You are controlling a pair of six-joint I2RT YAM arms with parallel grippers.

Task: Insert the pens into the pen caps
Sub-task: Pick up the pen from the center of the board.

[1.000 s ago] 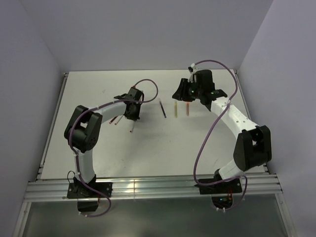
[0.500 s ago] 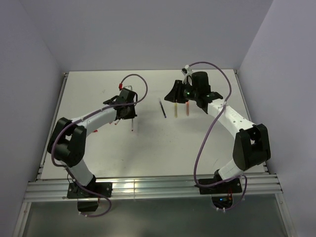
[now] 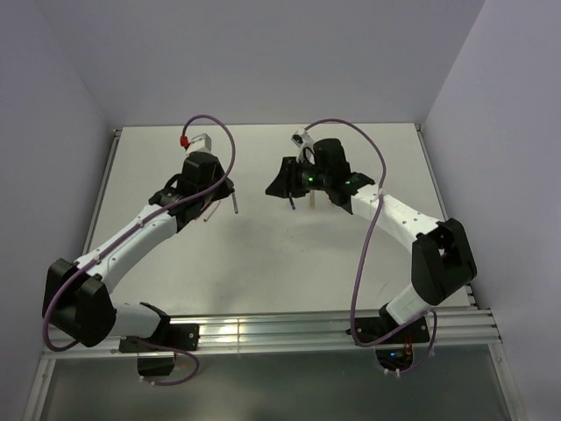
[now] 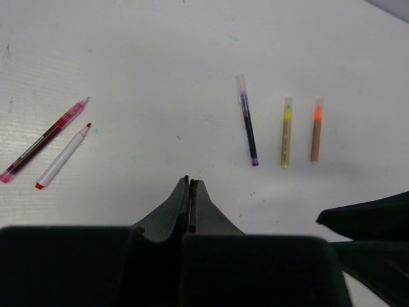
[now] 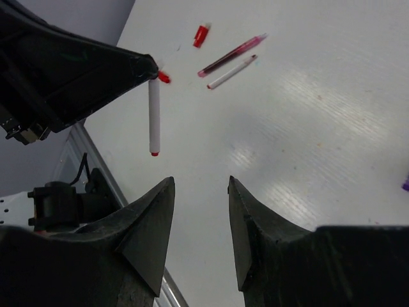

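My left gripper [image 3: 226, 188] [image 4: 190, 183] is shut on a white pen with a red tip [image 5: 154, 115] and holds it above the table; the pen also shows in the top view [image 3: 235, 203]. My right gripper [image 3: 280, 184] [image 5: 201, 182] is open and empty, facing that pen from a short way to its right. A dark red pen [image 4: 45, 139] and a second white pen [image 4: 62, 157] lie side by side. A dark purple-tipped pen [image 4: 248, 128], a yellow pen [image 4: 286, 131] and an orange pen [image 4: 316, 129] lie in a row. A small red cap [image 5: 202, 35] lies beyond the dark red pen.
The white table [image 3: 263, 254] is walled at the back and on both sides, with a metal rail [image 3: 263, 333] along the near edge. Purple cables [image 3: 364, 263] loop over both arms. A red cable plug [image 3: 184, 140] sits above the left wrist.
The left gripper has risen almost straight up, lifting the white pen. The right gripper has moved left over the row of pens, towards the left gripper.
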